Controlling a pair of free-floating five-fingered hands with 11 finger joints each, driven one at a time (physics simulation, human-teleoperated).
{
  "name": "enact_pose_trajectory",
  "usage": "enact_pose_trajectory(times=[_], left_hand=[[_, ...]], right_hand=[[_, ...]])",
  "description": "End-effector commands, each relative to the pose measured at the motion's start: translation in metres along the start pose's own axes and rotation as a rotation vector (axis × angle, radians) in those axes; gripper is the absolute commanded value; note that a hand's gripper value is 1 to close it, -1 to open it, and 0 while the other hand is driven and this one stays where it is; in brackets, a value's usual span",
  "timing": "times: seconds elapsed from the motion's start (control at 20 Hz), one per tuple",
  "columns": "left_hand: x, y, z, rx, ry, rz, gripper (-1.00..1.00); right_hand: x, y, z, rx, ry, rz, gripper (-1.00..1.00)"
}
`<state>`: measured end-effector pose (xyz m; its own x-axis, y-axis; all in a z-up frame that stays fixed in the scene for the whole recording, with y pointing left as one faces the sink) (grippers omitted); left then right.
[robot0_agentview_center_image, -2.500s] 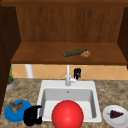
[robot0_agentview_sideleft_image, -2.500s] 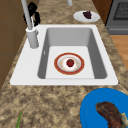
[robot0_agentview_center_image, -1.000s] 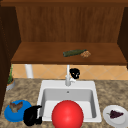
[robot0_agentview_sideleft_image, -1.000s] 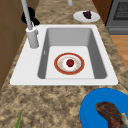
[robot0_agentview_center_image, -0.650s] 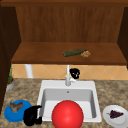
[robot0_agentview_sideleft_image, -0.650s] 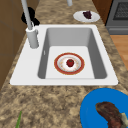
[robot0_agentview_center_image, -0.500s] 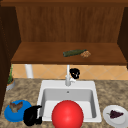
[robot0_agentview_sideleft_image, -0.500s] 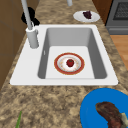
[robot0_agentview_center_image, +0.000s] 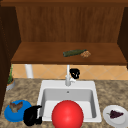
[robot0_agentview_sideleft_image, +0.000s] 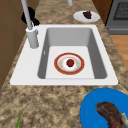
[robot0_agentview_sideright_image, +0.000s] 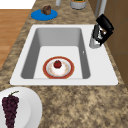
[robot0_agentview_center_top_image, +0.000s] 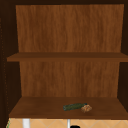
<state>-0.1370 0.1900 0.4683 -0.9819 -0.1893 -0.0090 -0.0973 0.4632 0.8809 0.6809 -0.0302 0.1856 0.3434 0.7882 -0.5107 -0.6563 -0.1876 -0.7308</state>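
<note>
My right hand (robot0_agentview_center_image: 74, 73) hangs just beside the faucet (robot0_agentview_center_image: 67, 75), at the back rim of the white sink (robot0_agentview_center_image: 42, 97). In the right side view my right hand (robot0_agentview_sideright_image: 103, 28) is beside the faucet's neck, above its base (robot0_agentview_sideright_image: 95, 40). My left hand (robot0_agentview_center_image: 32, 115) hangs at the sink's front left corner, next to the blue plate (robot0_agentview_center_image: 10, 115); I cannot tell whether its fingers are open or closed.

The sink is set in a speckled brown stone counter (robot0_agentview_sideleft_image: 50, 105). In its basin lies a red-rimmed plate (robot0_agentview_sideleft_image: 60, 70) bearing a small red fruit (robot0_agentview_sideleft_image: 70, 62). In the front view a red ball (robot0_agentview_center_image: 67, 115) covers the front of the basin.

The blue plate (robot0_agentview_sideleft_image: 90, 110) on the counter to the left carries a brown piece of food (robot0_agentview_sideleft_image: 110, 113). A white plate (robot0_agentview_sideright_image: 27, 105) to the right carries dark grapes (robot0_agentview_sideright_image: 10, 106).

Above the counter, a wooden shelf (robot0_agentview_center_top_image: 37, 107) holds a green cucumber (robot0_agentview_center_top_image: 72, 106) touching a small brown lump (robot0_agentview_center_top_image: 86, 108). A second shelf (robot0_agentview_center_top_image: 37, 57) runs above it. A tiled wall (robot0_agentview_center_image: 100, 71) lies behind the faucet, and a wooden floor (robot0_agentview_sideright_image: 10, 22) lies in front of the counter.
</note>
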Motion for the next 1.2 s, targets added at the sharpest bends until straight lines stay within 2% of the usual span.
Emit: enact_pose_trajectory(times=[0.0,0.3,0.45,0.5,0.55,0.6,0.65,0.7,0.75,0.8,0.85,0.95,1.15], left_hand=[[0.0,0.0,0.0,0.0,0.0,0.0,0.0],[0.0,0.0,0.0,0.0,0.0,0.0,0.0],[0.0,0.0,0.0,0.0,0.0,0.0,0.0],[0.0,0.0,0.0,0.0,0.0,0.0,0.0],[0.0,0.0,0.0,0.0,0.0,0.0,0.0],[0.0,0.0,0.0,0.0,0.0,0.0,0.0],[0.0,0.0,0.0,0.0,0.0,0.0,0.0],[0.0,0.0,0.0,0.0,0.0,0.0,0.0],[0.0,0.0,0.0,0.0,0.0,0.0,0.0],[0.0,0.0,0.0,0.0,0.0,0.0,0.0],[0.0,0.0,0.0,0.0,0.0,0.0,0.0],[0.0,0.0,0.0,0.0,0.0,0.0,0.0],[0.0,0.0,0.0,0.0,0.0,0.0,0.0]], right_hand=[[0.035,0.003,0.007,-0.024,0.006,-0.018,1.0],[0.036,0.005,0.007,-0.028,0.013,-0.027,1.0],[0.027,0.013,0.019,-0.024,0.039,0.027,1.0],[0.022,0.012,0.017,-0.04,0.021,0.04,-1.0],[0.023,0.011,0.015,-0.051,0.038,0.041,-1.0],[0.012,0.007,0.002,-0.009,0.05,0.014,-1.0],[0.001,0.008,0.004,-0.025,0.077,-0.016,-1.0],[0.003,0.003,-0.001,0.001,0.069,0.01,-1.0],[0.01,0.006,0.004,-0.007,0.064,0.021,-1.0],[0.004,-0.007,0.0,-0.001,0.091,0.037,-1.0],[-0.011,-0.015,0.013,-0.012,0.103,0.04,-1.0],[-0.011,-0.02,0.016,0.009,0.103,0.019,-1.0],[-0.013,-0.019,0.017,0.019,0.148,0.03,-1.0]])
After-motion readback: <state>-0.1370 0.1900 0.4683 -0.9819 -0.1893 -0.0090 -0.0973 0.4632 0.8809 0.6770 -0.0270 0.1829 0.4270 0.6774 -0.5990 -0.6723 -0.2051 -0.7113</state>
